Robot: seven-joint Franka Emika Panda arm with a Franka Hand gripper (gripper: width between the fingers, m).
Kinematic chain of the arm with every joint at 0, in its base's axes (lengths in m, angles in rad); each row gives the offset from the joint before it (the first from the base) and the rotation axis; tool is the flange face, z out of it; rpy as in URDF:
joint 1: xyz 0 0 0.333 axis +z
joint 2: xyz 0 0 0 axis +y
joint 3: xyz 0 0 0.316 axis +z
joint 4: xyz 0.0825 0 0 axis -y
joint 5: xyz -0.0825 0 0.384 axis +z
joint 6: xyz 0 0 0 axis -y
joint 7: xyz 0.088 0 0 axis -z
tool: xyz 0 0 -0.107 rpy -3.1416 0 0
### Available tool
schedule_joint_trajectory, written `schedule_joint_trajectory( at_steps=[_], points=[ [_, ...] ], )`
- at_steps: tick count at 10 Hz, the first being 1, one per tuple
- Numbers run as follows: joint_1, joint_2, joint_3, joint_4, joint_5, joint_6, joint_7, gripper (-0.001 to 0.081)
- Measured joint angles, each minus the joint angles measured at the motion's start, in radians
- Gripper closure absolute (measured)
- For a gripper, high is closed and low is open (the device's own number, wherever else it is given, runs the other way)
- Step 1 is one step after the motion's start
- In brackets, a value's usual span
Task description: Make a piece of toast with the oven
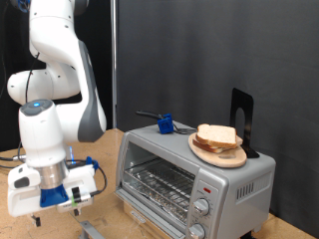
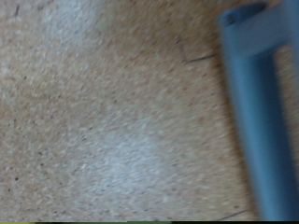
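One white robot arm (image 1: 55, 90) stands at the exterior view's left, bent down so that its gripper (image 1: 62, 204) hangs low over the wooden tabletop (image 1: 105, 214), just beside the front-left corner of the oven. Blue parts sit around the gripper, and its fingers are spread wide apart; nothing shows between them. One silver-grey oven (image 1: 194, 179) stands on the tabletop at the exterior view's right, its glass door folded down open, with one wire rack visible inside and two round knobs down its right side. On the oven's roof rests one round wooden plate (image 1: 218, 153) carrying bread slices (image 1: 217, 137) stacked together; how many exactly cannot be counted. One small blue object (image 1: 165, 124) sits on the roof to the plate's left, and one black stand (image 1: 242, 118) rises behind the plate. The wrist view shows speckled tan board and one blurred blue bar (image 2: 257, 112) along one edge; no bread appears there.
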Motion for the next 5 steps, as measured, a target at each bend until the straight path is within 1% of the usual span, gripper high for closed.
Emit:
schedule_joint_trajectory(
  at_steps=[1,2,3,4,5],
  points=[
    [-0.008,-0.051,-0.006,-0.009,-0.001,-0.053,-0.016,-0.0002],
    [-0.008,-0.044,-0.005,-0.011,-0.006,-0.042,-0.009,-0.0002],
    [-0.008,-0.044,0.002,-0.007,0.062,-0.07,-0.067,-0.0002],
    [-0.01,-0.062,0.005,0.005,0.172,-0.145,-0.182,-0.0002],
    [-0.016,-0.097,0.0,0.016,0.253,-0.237,-0.283,-0.0002]
  ],
)
